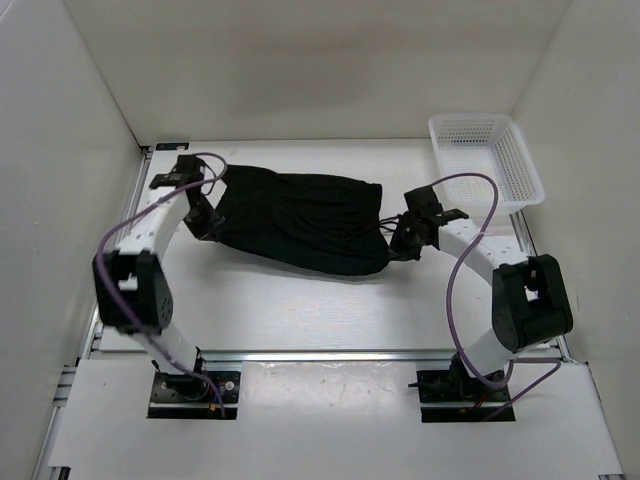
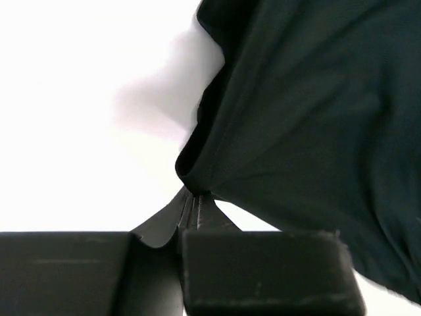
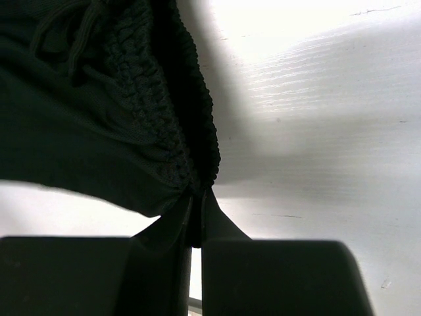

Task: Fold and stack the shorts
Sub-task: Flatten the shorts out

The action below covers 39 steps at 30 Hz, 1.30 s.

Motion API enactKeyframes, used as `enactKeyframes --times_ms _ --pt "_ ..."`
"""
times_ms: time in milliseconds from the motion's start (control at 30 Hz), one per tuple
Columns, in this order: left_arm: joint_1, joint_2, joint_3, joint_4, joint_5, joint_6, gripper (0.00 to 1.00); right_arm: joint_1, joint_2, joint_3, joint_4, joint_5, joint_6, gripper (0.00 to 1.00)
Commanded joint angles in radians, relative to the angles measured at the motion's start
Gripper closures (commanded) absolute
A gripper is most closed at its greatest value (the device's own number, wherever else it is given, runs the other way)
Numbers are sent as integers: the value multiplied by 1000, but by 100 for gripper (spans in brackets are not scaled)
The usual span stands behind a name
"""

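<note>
The black shorts (image 1: 300,220) hang stretched between my two grippers over the middle of the white table. My left gripper (image 1: 208,213) is shut on the hem edge at the shorts' left end; in the left wrist view its tips (image 2: 192,195) pinch a corner of the cloth (image 2: 309,125). My right gripper (image 1: 397,236) is shut on the gathered elastic waistband at the right end; in the right wrist view its tips (image 3: 199,194) clamp the ribbed waistband (image 3: 158,118), with the thin drawstring (image 3: 79,33) showing above.
A white plastic mesh basket (image 1: 486,155) stands at the back right corner. White walls enclose the table on three sides. Purple cables loop over both arms.
</note>
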Motion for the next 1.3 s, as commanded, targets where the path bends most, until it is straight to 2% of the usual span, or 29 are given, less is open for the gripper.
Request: enactKeyframes --times_ms 0,100,233,333,433,600,667,700,767,800,833,867,900,967,1167,1200,1267 --pt "13 -274 -84 -133 -23 1 90 -4 -51 -3 -5 -11 -30 100" --pt "4 -441 -185 -177 37 -27 90 -4 -89 -12 -32 -20 -44 100" --pt "-30 -595 -395 -214 92 -88 90 -4 -144 -67 -83 -31 -44 100" --pt "-39 -691 -481 -246 92 -131 90 -4 -205 -137 -119 -31 -44 100" --pt "-61 -748 -481 -256 103 -165 90 -4 -268 -205 -152 -5 -35 100" --pt "-61 -739 -471 -267 94 -165 90 -4 -353 -271 -179 49 -26 100" --pt "-61 -718 -457 -267 94 -141 90 -4 -353 -271 -199 72 -26 100" --pt "-70 -709 -445 -267 94 -128 89 -4 -362 -271 -199 81 -26 96" --pt "-70 -674 -379 -267 56 -110 77 -4 -362 -271 -199 90 -35 93" --pt "-70 -655 -342 -286 22 -110 63 -4 -362 -271 -199 90 -35 93" --pt "-70 -635 -302 -297 -47 -101 55 -4 -362 -271 -199 90 -35 92" --pt "-61 -588 -222 -309 -69 -82 50 -4 -362 -271 -199 99 -35 89" --pt "-61 -562 -186 -309 -79 -67 43 -4 -362 -271 -199 99 -35 81" --pt "-36 -471 -85 -290 -119 -44 33 -4 -351 -271 -199 99 -35 79" --pt "-33 -206 71 -86 -32 11 35 -4 -333 -251 -209 109 -35 78" --pt "-42 -99 128 -67 -21 11 38 -4 -333 -240 -209 109 -35 78" --pt "-42 16 205 -58 -12 11 39 -4 -324 -240 -209 109 -35 78"
